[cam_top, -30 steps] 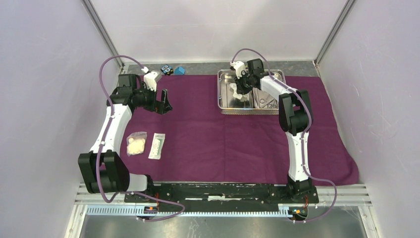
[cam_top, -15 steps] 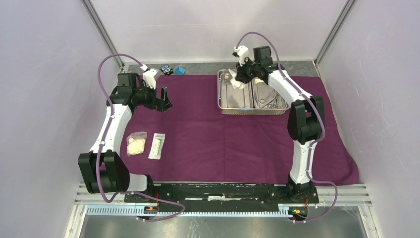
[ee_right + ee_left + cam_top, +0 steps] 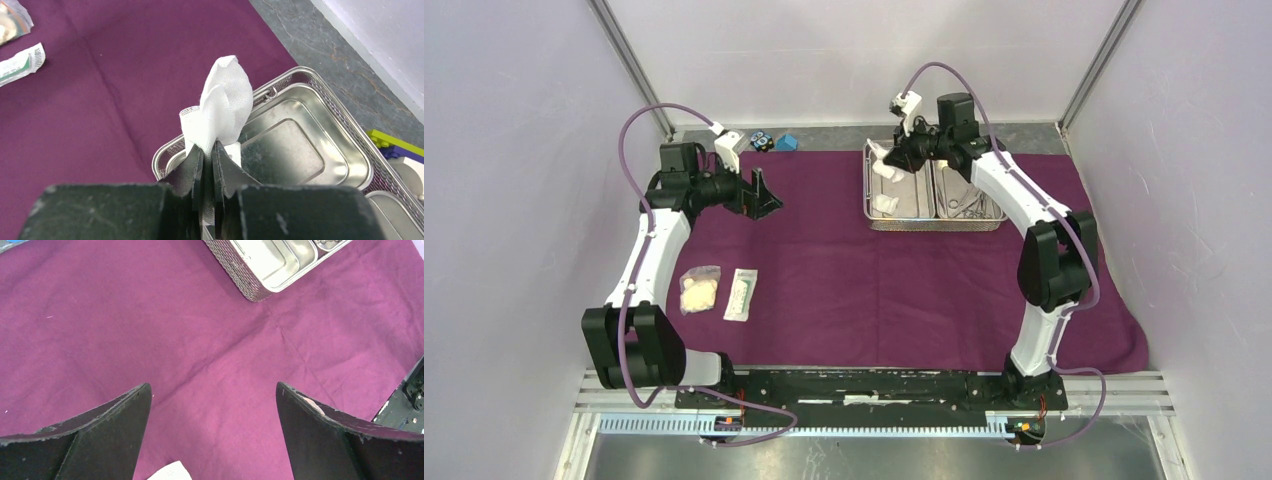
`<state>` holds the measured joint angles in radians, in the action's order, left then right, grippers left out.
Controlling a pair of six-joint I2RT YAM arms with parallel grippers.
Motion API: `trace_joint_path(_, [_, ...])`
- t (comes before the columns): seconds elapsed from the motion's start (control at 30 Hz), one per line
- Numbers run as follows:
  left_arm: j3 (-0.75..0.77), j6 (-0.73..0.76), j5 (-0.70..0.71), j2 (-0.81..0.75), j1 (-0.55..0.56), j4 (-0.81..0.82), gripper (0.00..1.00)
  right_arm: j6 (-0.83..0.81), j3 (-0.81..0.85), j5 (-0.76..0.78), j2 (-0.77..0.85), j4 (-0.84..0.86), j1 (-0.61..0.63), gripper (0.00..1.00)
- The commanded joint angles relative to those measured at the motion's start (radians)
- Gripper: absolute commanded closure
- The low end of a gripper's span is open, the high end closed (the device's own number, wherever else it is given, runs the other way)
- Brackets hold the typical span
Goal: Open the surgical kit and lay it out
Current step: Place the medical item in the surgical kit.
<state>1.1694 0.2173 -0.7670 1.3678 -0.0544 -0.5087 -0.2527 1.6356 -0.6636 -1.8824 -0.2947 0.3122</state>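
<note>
**Layout, top view, arm bases at 6 o'clock**

1. Cloth wrap (image 3: pixel 854 290): dark purple, opened out flat over most of the table (image 3: pixel 824 137). It carries every kit item listed below.
2. Steel tray (image 3: pixel 934 227): shiny, with a mesh outer wall and two compartments side by side. It stands on the cloth wrap at about 1 o'clock.
3. Clamps (image 3: pixel 969 205): slim steel instruments lying together in the tray's right compartment. Single pieces are too small to tell apart.
4. Gauze wad (image 3: pixel 222 107): white and crumpled, lifted above the 11 o'clock corner of the tray's left compartment. Its lower end is pinched and its upper end stands free.
5. Second gauze wad (image 3: pixel 884 204): loose on the floor of the left compartment, toward its 7 o'clock corner.
6. Flat white packet (image 3: pixel 742 293): on the cloth wrap at 8 o'clock, well apart from the tray.
7. Clear pouch (image 3: pixel 700 290): holds pale contents and lies just beside the packet on its 9 o'clock side.
8. Right tool (image 3: pixel 207 150): fingers pressed together on the gauze wad, over the tray's far left part.
9. Left tool (image 3: pixel 212 388): fingers spread wide apart with nothing between them. It is held over bare cloth at 10 o'clock, pointing toward 3 o'clock.
10. Blue block (image 3: pixel 786 142) and black block (image 3: pixel 761 141): side by side on the grey table strip at 11 o'clock, beyond the cloth's far edge.
11. Yellow-purple-white block (image 3: pixel 395 145): seen in the right wrist view just outside the tray's mesh wall.
</note>
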Motion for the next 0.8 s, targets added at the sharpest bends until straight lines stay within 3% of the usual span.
trace_joint_path(0.0, [0.030,-0.038,-0.052,0.002,0.005,0.048,0.00,-0.043,0.006,0.090,0.013,-0.007,0.004,1.00])
trace_joint_path(0.17, [0.005,-0.034,-0.011,-0.012,0.004,0.056,0.00,-0.050,-0.056,0.017,0.013,0.018,0.020,1.00])
trace_joint_path(0.3, [0.012,-0.055,0.141,-0.006,0.000,0.046,0.00,-0.091,-0.131,-0.033,0.045,0.030,0.089,1.00])
trace_joint_path(0.57, [0.092,-0.110,0.282,0.013,-0.099,-0.011,0.00,-0.179,-0.320,-0.031,0.118,0.089,0.341,1.00])
trace_joint_path(0.77, [0.146,-0.200,0.323,0.023,-0.211,-0.017,0.00,-0.227,-0.313,0.087,0.081,0.106,0.522,1.00])
